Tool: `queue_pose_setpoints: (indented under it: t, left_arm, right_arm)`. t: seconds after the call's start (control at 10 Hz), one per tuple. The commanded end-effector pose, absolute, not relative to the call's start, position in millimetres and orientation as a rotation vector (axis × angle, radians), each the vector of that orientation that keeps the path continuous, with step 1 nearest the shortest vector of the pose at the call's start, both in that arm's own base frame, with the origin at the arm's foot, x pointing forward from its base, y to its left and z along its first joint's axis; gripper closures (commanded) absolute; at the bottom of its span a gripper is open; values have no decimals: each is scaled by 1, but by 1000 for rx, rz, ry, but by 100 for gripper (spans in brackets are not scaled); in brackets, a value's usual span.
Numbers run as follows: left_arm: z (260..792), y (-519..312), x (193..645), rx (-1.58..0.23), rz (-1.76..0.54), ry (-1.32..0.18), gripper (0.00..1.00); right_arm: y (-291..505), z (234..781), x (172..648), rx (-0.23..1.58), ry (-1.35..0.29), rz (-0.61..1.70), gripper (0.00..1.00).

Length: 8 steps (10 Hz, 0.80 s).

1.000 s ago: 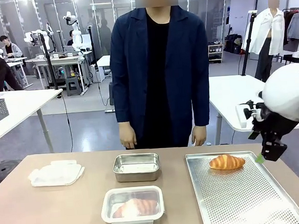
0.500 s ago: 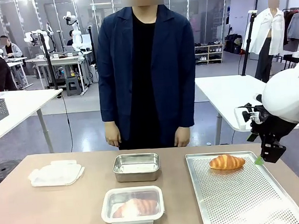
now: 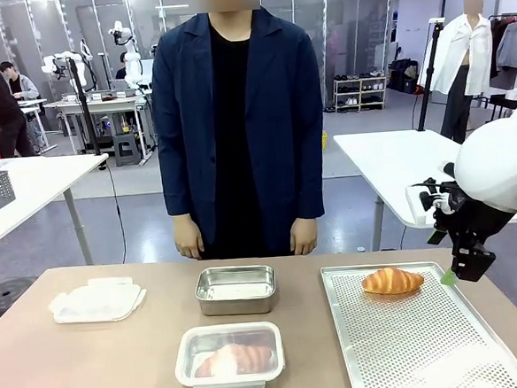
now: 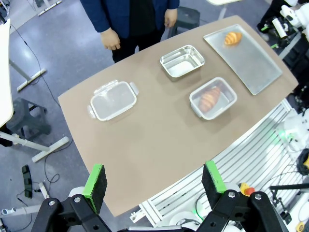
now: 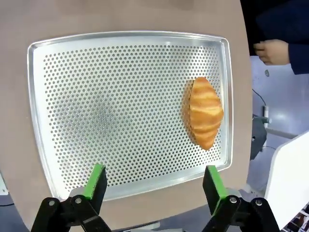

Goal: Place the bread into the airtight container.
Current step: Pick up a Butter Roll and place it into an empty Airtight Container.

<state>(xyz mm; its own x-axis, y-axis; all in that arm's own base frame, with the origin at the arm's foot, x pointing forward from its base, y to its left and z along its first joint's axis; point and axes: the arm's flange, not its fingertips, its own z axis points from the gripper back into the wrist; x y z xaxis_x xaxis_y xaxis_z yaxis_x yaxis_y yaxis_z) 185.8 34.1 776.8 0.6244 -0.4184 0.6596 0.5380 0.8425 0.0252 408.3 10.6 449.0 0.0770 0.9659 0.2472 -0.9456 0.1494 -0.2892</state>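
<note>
Right gripper (image 3: 451,275): hangs wide and empty over the right rim of the perforated tray (image 3: 411,343), just beside the croissant (image 3: 392,280) lying at the tray's far end, likely lining up a pick. Left gripper (image 4: 154,181): parked high, spread wide too. Open steel container (image 3: 236,289) at the middle of the surface (image 3: 75,367), ready to receive.

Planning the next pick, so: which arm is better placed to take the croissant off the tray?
Right. The right tool hangs open over the tray's edge, the croissant close by. The left tool, also open, is high above the table, far from the tray.
</note>
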Motion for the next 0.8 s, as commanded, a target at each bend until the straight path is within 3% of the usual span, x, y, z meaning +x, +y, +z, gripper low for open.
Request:
queue_pose_setpoints:
  t: [0.0,0.2,0.7]
  left_arm:
    - [778,34,186,-188,-573,-711,0]
    - [778,34,186,-188,-573,-711,0]
    - [778,34,186,-188,-573,-711,0]
  right_arm:
    - [11,449,408,-59,-422,1433,0]
    - [35,434,437,-30,-396,1499,0]
    - [64,408,503,-148,-151,1512,0]
